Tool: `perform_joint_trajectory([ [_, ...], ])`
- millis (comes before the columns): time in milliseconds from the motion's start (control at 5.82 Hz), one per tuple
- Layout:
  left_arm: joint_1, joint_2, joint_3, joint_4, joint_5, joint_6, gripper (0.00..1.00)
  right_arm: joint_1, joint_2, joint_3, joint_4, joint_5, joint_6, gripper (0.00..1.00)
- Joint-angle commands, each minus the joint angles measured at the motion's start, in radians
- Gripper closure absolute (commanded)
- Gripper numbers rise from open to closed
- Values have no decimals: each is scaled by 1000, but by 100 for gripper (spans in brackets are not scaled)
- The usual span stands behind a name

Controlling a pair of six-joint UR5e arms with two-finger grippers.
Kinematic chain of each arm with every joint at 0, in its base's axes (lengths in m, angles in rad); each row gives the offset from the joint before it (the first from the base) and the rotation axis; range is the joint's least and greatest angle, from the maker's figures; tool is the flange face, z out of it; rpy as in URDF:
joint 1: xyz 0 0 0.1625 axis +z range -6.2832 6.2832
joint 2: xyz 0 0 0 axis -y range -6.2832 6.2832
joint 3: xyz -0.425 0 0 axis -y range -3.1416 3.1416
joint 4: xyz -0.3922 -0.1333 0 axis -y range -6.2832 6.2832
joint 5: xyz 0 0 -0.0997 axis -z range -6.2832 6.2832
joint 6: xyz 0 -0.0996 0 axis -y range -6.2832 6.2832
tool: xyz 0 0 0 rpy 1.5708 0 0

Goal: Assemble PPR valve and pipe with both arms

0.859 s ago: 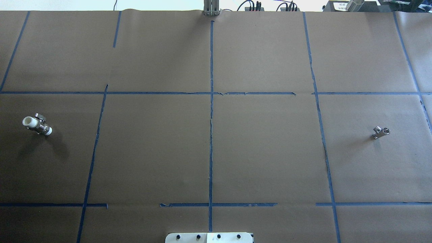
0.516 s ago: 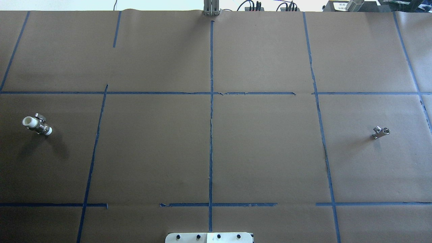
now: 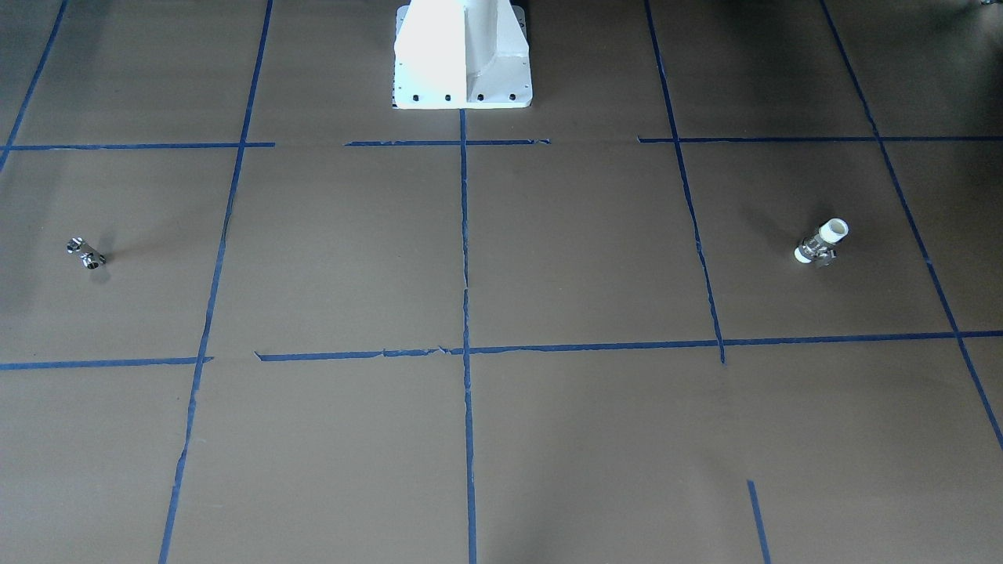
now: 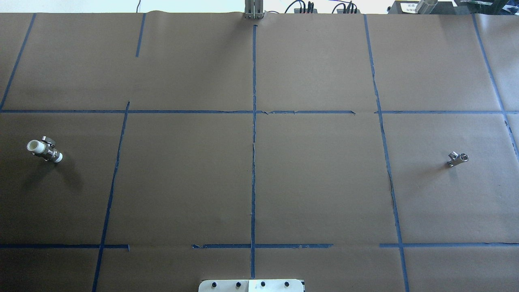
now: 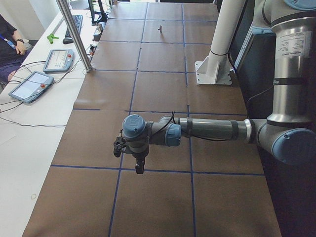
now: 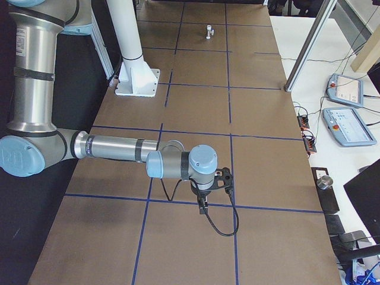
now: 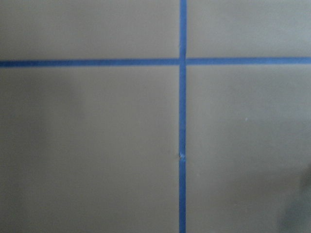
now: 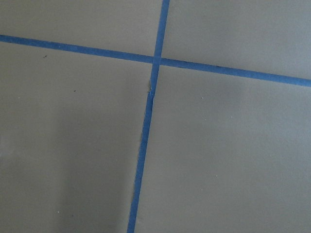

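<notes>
The PPR valve (image 4: 44,150), with white ends and a metal middle, lies on the brown paper at the far left of the overhead view. It also shows in the front-facing view (image 3: 821,241) and far off in the exterior right view (image 6: 209,29). The small chrome pipe (image 4: 457,158) lies at the far right, apart from it. It also shows in the front-facing view (image 3: 86,253) and the exterior left view (image 5: 159,28). My left gripper (image 5: 139,168) and right gripper (image 6: 202,206) hang above the paper and show only in the side views. I cannot tell whether they are open or shut. Both wrist views show only paper and tape.
Blue tape lines (image 4: 253,134) split the brown paper into a grid. The white pedestal base (image 3: 462,55) stands at the robot's edge. A metal post (image 5: 74,37), teach pendants (image 6: 350,127) and cables lie along the operators' side.
</notes>
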Motion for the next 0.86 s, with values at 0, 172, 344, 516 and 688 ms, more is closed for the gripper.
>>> perform_joint_trajectory([
  [0,-1,-4,13,-112,-6,7,0,0,0,0,0,3,0,0],
  [172,28,-5,-1,-218,-10,-22,0,0,0,3,2,3,2,0],
  [344,161,-11,-28,-260,-1,-201,0,-3,2,2,2,3,2,0],
  [516,245,-13,-80,-266,8,-350,0,-3,2,2,2,3,2,0],
  [688,337,-13,-128,-281,72,-476,0,-3,2,2,2,3,2,0],
])
